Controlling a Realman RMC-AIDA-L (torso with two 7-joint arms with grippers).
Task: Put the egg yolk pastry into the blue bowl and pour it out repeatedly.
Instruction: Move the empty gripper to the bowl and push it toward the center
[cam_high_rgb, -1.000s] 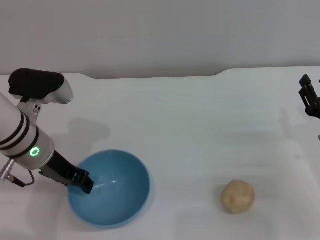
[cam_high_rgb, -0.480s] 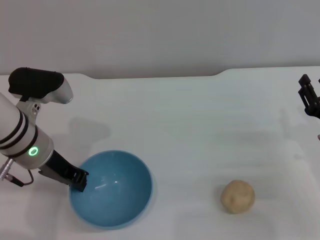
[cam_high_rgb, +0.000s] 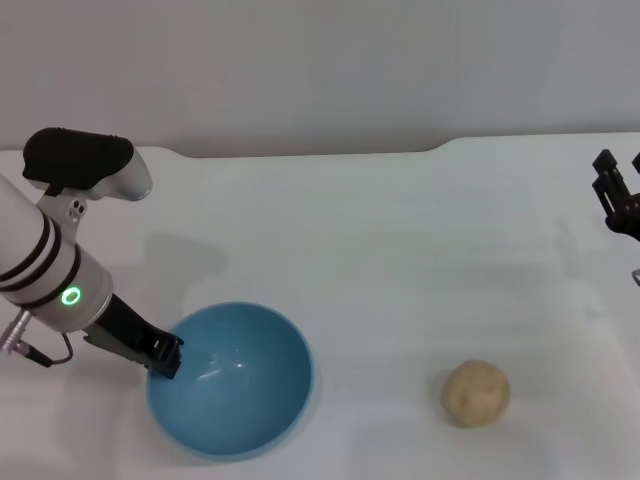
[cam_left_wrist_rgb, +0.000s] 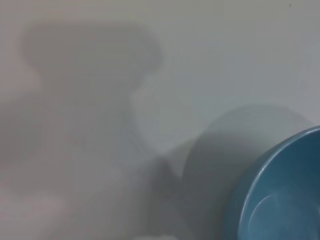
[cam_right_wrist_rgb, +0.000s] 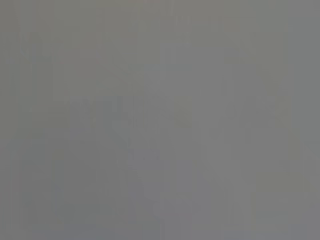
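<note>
Left gripper (cam_high_rgb: 165, 355) pinches the blue bowl (cam_high_rgb: 235, 400) rim, egg yolk pastry (cam_high_rgb: 476, 393) well apart.

No readable text, labels, brands or numbers anywhere. Only sign: a lit green ring indicator on the left arm (cam_high_rgb: 70, 296), no characters on it.
</note>
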